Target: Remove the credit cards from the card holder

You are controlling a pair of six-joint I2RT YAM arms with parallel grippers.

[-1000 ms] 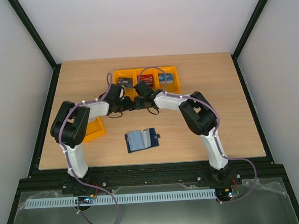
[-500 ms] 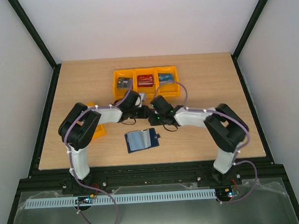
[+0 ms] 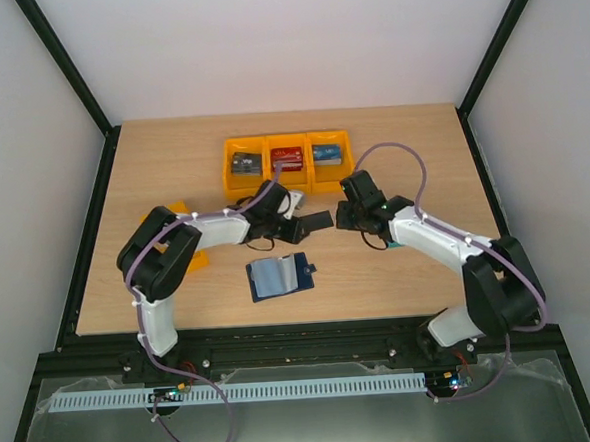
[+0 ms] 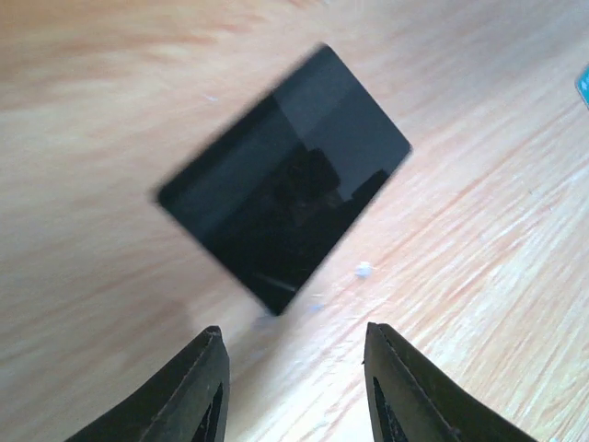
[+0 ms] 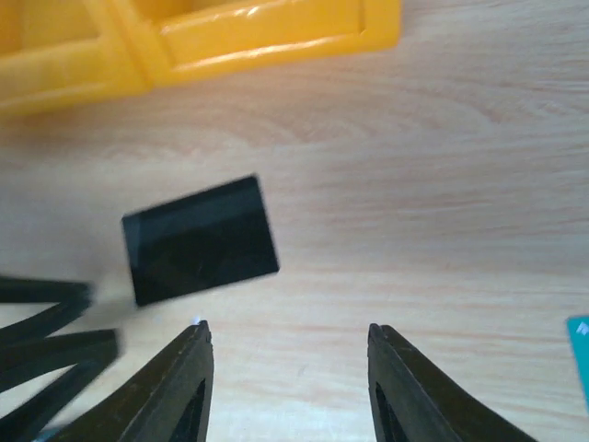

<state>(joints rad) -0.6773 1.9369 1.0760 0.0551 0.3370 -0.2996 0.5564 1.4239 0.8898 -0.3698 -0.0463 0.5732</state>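
Card holder point(image 3: 278, 276): open, flat, centre of table point(image 3: 428, 263) near edge.
Black card point(image 3: 315, 222): out, mid-table, btwn grippers.
Left gripper point(image 4: 294, 336), right gripper point(image 5: 290, 336): both agape, empty.
Advice: lift clear w/o nudging card; pin holder, draw next card by its edge.
Orange bins point(image 3: 288, 137): far side.

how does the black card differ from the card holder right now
Colour: the black card is plain glossy black; the holder is navy with pale blue-grey sleeves.
Size: the card is smaller than the holder.
Shape: the card is a single flat rectangle; the holder lies opened out, a small tab sticking out one side.
Place: the card lies farther back on the table than the holder.
Both rest on it, ungripped.
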